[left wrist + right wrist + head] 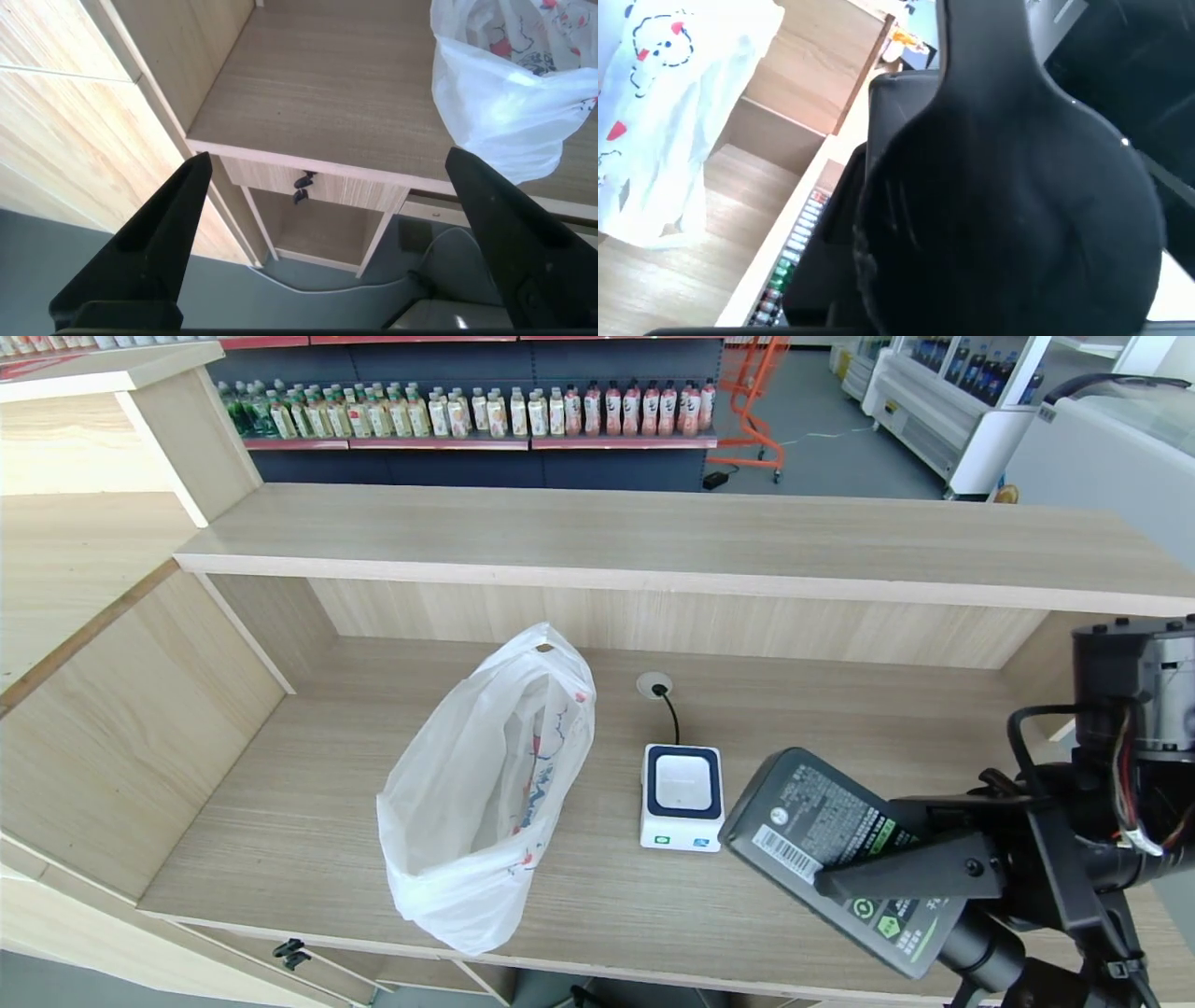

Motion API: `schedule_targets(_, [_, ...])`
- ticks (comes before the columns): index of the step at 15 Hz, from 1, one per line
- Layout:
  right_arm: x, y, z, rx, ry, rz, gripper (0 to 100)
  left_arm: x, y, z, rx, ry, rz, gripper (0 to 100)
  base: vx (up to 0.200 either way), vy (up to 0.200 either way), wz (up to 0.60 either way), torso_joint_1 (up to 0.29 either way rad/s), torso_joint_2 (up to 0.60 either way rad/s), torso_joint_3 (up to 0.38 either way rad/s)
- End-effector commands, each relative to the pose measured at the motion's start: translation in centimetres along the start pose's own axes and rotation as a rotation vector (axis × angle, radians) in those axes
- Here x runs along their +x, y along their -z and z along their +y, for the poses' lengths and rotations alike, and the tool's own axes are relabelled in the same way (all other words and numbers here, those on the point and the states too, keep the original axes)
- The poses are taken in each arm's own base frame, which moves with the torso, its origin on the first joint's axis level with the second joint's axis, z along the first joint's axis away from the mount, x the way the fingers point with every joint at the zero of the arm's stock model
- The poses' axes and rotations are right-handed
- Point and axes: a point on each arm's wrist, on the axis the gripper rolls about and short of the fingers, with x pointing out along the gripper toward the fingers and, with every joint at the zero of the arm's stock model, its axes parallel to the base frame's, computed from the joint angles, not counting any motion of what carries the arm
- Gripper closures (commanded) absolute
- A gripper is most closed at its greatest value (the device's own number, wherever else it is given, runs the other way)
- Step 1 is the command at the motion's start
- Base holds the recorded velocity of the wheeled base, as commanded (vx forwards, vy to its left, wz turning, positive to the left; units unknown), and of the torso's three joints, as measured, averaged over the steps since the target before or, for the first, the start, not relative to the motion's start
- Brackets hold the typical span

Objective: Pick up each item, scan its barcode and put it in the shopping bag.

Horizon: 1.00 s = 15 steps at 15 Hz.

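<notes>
1. A light wooden counter (308, 821) has wooden walls on its left and at its back.
2. A long wooden ledge (653, 537) runs across above the back wall.
3. A small round hole (654, 686) sits in the counter top.
4. A little black latch (289, 952) hangs under the counter's front edge.
5. Far behind, a shop shelf (439, 443) holds a long row of bottles (467, 413).
6. An orange metal frame (758, 401) stands on the grey floor, right of the shelf.
7. A white fridge (929, 411) stands farther right.
</notes>
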Motion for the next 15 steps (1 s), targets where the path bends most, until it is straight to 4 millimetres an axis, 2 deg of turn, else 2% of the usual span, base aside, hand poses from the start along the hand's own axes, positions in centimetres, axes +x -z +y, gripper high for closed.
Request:
schedule_targets(1, [1.6, 0.7, 0.2, -0.051, 0.038, -0.032, 100, 0.0, 0.0, 0.0, 0.000, -0.001, 0.000, 0, 0.000, 0.000, 0.00, 0.000, 0.00, 0.000])
schedule_targets(6, [3.4, 0.7, 0.1, -0.050, 0.089, -0.080, 100, 0.0, 0.0, 0.0, 0.000, -0.001, 0.000, 0, 0.000, 0.000, 0.00, 0.000, 0.00, 0.000])
schedule_targets(15, [3.3, 0.6, 0.1, -0.049, 0.087, -0.081, 100, 0.0, 0.0, 0.0, 0.000, -0.001, 0.000, 0, 0.000, 0.000, 0.00, 0.000, 0.00, 0.000])
